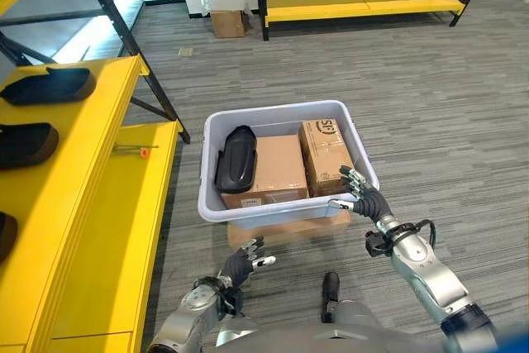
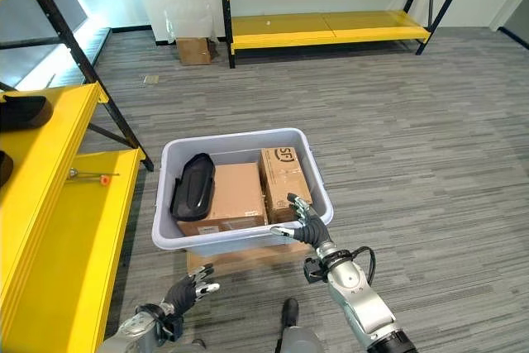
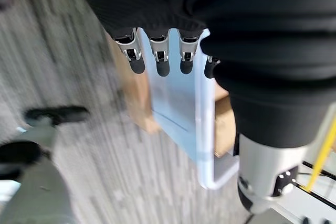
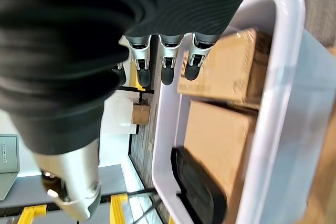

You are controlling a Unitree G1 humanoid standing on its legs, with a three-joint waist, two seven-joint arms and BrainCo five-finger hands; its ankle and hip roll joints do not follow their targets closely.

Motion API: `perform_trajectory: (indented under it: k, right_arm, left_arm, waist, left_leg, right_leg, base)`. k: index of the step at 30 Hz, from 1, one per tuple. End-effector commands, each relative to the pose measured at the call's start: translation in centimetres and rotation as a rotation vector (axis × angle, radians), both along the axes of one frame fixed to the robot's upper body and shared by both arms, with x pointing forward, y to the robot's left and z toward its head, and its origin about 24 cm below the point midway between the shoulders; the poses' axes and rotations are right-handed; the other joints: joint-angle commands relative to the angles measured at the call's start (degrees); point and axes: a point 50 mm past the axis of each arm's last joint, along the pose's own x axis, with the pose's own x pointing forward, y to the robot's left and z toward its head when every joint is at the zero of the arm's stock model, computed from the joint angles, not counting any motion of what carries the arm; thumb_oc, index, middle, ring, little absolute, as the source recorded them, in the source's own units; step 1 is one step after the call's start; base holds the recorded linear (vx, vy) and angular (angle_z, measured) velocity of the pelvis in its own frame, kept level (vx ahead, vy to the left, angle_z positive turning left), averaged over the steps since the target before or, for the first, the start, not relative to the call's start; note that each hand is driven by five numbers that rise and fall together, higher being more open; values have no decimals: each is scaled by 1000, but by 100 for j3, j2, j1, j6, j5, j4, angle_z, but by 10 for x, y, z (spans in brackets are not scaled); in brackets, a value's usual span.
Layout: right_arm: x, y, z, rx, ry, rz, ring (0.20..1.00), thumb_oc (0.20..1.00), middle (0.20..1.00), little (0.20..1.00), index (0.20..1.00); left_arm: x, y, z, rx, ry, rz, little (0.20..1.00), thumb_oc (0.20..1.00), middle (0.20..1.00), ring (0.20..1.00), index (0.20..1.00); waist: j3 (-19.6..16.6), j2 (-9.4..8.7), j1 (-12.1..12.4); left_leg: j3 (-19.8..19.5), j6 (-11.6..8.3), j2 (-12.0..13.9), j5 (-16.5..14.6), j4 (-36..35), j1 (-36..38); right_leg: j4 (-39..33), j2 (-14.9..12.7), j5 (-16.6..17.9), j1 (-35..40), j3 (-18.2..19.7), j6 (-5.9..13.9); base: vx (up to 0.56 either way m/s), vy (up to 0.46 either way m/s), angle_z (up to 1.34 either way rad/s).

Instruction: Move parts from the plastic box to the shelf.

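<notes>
While the pale grey plastic box [image 1: 285, 204] sits on a flat cardboard slab, the long black moulded part [image 1: 235, 159] lies inside against its left wall, running front to back. Right hand [image 1: 357, 192] spreads wide over the box's front right corner. Right eye: left hand [image 2: 188, 288] loosely open before the box. Right wrist: part's far end cut off.

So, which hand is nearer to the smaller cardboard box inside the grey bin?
The right hand is nearer, open above the smaller cardboard box at the bin's corner. The left hand, also open, hangs over the floor in front of the bin.
</notes>
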Motion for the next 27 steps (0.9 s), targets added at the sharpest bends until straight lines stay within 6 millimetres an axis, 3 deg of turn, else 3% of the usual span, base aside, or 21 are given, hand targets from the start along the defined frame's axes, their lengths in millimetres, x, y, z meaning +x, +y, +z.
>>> perform_trajectory:
  k: [1,10,13,16,19,20,21,22,24,26,27]
  right_arm:
    - [11,11,24,32,-135,25,1000,1000,1000,1000,1000]
    - [14,5,31,-15,-182,30,1000,1000,1000,1000,1000]
    - [19,2,33,-25,-195,29,1000,1000,1000,1000,1000]
    - [19,-2,35,-38,-205,30,1000,1000,1000,1000,1000]
    - [22,-2,36,-24,-204,31,1000,1000,1000,1000,1000]
    - [22,-2,36,-24,-200,16,1000,1000,1000,1000,1000]
    - [22,-2,37,-29,-201,17,1000,1000,1000,1000,1000]
    - [24,-3,36,-27,-194,24,1000,1000,1000,1000,1000]
    - [24,-4,34,-11,-178,14,1000,1000,1000,1000,1000]
    - [19,-3,31,33,-159,18,1000,1000,1000,1000,1000]
    - [18,-2,30,38,-162,17,1000,1000,1000,1000,1000]
  left_arm:
    - [22,3,20,-28,-126,-13,1000,1000,1000,1000,1000]
    - [27,2,22,-83,-125,-12,1000,1000,1000,1000,1000]
    - [31,2,22,-70,-127,-15,1000,1000,1000,1000,1000]
    - [37,2,26,-65,-144,-59,1000,1000,1000,1000,1000]
    - [32,1,24,-54,-124,-122,1000,1000,1000,1000,1000]
    - [30,-1,23,-52,-118,-139,1000,1000,1000,1000,1000]
    - [31,-2,22,-47,-122,-141,1000,1000,1000,1000,1000]
    - [32,-2,22,-45,-127,-124,1000,1000,1000,1000,1000]
    - [34,-1,21,-44,-124,-104,1000,1000,1000,1000,1000]
    - [38,-1,22,-66,-129,-94,1000,1000,1000,1000,1000]
    - [38,0,23,-63,-130,-93,1000,1000,1000,1000,1000]
  waist:
    - [127,-209,57]
    - [215,-175,-23]
    - [267,-129,-122]
    - [374,-139,-155]
    - [379,-1,-181]
    - [354,58,-236]
    - [350,91,-256]
    - [342,110,-258]
    - [358,129,-299]
    - [316,114,-386]
    - [308,139,-373]
  left_leg:
    - [3,101,-468,-14,-129,-357]
    - [107,6,-310,-48,537,-671]
    - [370,11,-283,-111,1033,-769]
    - [543,-157,-97,332,2454,-1347]
    - [563,-427,440,976,1303,-1222]
    - [652,-544,738,1422,784,-1193]
    - [641,-496,801,1559,512,-1204]
    - [542,-401,642,1226,383,-1140]
    - [621,-347,565,1040,424,-1075]
    - [795,-292,332,589,409,-833]
    - [806,-198,251,556,397,-831]
  right_leg:
    - [464,-461,-581,245,-221,461]
    - [819,-377,-873,255,-262,223]
    - [984,-405,-984,226,-336,123]
    - [993,-390,-1089,362,-476,-58]
    - [1057,-394,-1216,450,-384,45]
    - [1096,-464,-1287,492,-423,61]
    - [1173,-544,-1273,446,-437,66]
    - [1343,-699,-1318,382,-373,135]
    - [1471,-787,-1338,369,-370,154]
    - [1589,-907,-1397,415,-420,288]
    - [1581,-910,-1295,374,-442,296]
  base:
    - [53,-108,0]
    - [91,-117,8]
    - [49,-77,1]
    - [35,-79,16]
    - [131,297,27]
    - [77,410,4]
    - [33,540,23]
    - [-13,426,21]
    - [14,280,-36]
    - [51,243,-40]
    - [57,179,10]
